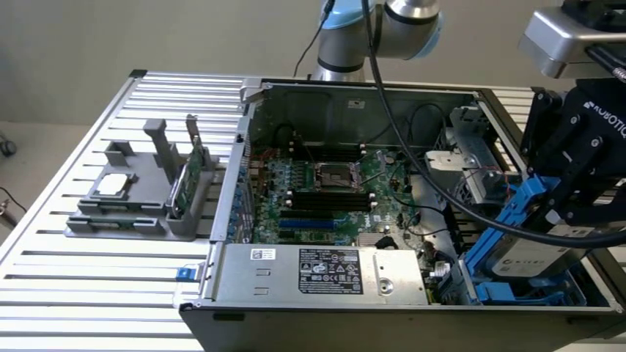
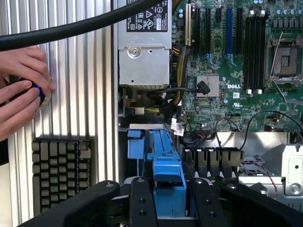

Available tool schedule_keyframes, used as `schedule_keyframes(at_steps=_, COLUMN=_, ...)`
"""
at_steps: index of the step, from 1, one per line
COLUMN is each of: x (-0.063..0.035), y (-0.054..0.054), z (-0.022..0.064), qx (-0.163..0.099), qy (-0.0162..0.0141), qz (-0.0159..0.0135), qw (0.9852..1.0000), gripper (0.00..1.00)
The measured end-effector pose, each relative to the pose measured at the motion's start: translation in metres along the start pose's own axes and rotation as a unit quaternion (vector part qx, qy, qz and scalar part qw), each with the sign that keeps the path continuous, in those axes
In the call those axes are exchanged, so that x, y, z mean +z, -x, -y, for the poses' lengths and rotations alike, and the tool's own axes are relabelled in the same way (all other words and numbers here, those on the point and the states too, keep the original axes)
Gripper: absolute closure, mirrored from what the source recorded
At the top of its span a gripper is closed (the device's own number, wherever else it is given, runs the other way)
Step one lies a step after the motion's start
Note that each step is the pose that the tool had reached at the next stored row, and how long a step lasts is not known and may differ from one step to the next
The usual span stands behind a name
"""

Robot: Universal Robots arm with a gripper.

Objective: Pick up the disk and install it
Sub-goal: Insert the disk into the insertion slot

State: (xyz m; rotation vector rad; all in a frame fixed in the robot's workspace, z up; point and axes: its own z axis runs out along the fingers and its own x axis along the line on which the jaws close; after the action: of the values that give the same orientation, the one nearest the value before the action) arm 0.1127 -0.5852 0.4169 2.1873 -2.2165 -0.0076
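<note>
Jaws stand closed on the disk (image 1: pixel 528 258), gripping it by its blue carrier; in the wrist view the gripper (image 2: pixel 170 189) has one black finger on each side of that blue frame. From the exterior view the gripper (image 1: pixel 553 216) holds the disk tilted, label face showing, over the front corner of the open computer case (image 1: pixel 333 110), on the exterior view's right; whether its lower edge touches the blue parts beneath it, I cannot tell. Just beside it, along the front of the case, lies the grey power supply (image 1: pixel 323 273); behind that sits the green motherboard (image 1: pixel 328 187), its sockets and slots bare. A thick black cable (image 2: pixel 71 29) crosses above the case. The case rests on a slatted metal table (image 1: pixel 98 308); well apart from the disk, toward the exterior view's left, stands a grey fixture (image 1: pixel 137 205) bearing a small square silver chip (image 1: pixel 113 185) and an upright green card (image 1: pixel 190 176). In the wrist view a person's hand (image 2: pixel 21 94) lies on the slats beside the case, fingers around a small dark thing with a blue edge (image 2: pixel 39 93).
</note>
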Motion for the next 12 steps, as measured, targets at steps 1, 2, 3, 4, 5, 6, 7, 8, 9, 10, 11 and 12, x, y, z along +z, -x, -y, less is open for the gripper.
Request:
schedule_keyframes(at_steps=1, x=0.0006, y=0.000, z=0.0000, qx=0.000, qy=0.0001, qz=0.0000, qw=1.0000, gripper=0.67)
schedule_keyframes(at_steps=2, x=0.0014, y=0.000, z=-0.0001, qx=0.000, qy=0.0001, qz=0.0002, qw=1.0000, gripper=0.67)
schedule_keyframes(at_steps=3, x=0.0022, y=0.000, z=-0.0001, qx=0.000, qy=0.0001, qz=0.0003, qw=1.0000, gripper=0.67)
schedule_keyframes(at_steps=4, x=0.0029, y=0.000, z=-0.0001, qx=0.000, qy=0.0001, qz=0.0005, qw=1.0000, gripper=0.67)
schedule_keyframes(at_steps=5, x=0.0036, y=0.000, z=-0.0001, qx=0.000, qy=0.0001, qz=0.0005, qw=1.0000, gripper=0.67)
schedule_keyframes(at_steps=6, x=0.0046, y=0.000, z=-0.0001, qx=0.000, qy=0.0000, qz=0.0007, qw=1.0000, gripper=0.67)
schedule_keyframes(at_steps=7, x=0.0059, y=0.000, z=-0.0002, qx=0.000, qy=-0.0002, qz=0.0009, qw=1.0000, gripper=0.67)
schedule_keyframes(at_steps=8, x=0.0072, y=0.000, z=-0.0005, qx=0.000, qy=-0.0006, qz=0.0010, qw=1.0000, gripper=0.67)
schedule_keyframes(at_steps=9, x=0.0087, y=0.000, z=-0.0008, qx=0.000, qy=-0.0011, qz=0.0011, qw=1.0000, gripper=0.67)
schedule_keyframes(at_steps=10, x=0.0101, y=0.000, z=-0.0009, qx=0.000, qy=-0.0015, qz=0.0012, qw=1.0000, gripper=0.67)
schedule_keyframes(at_steps=11, x=0.0113, y=0.000, z=-0.0011, qx=0.000, qy=-0.0018, qz=0.0013, qw=1.0000, gripper=0.67)
schedule_keyframes(at_steps=12, x=0.0127, y=0.000, z=-0.0012, qx=0.000, qy=-0.0021, qz=0.0014, qw=1.0000, gripper=0.67)
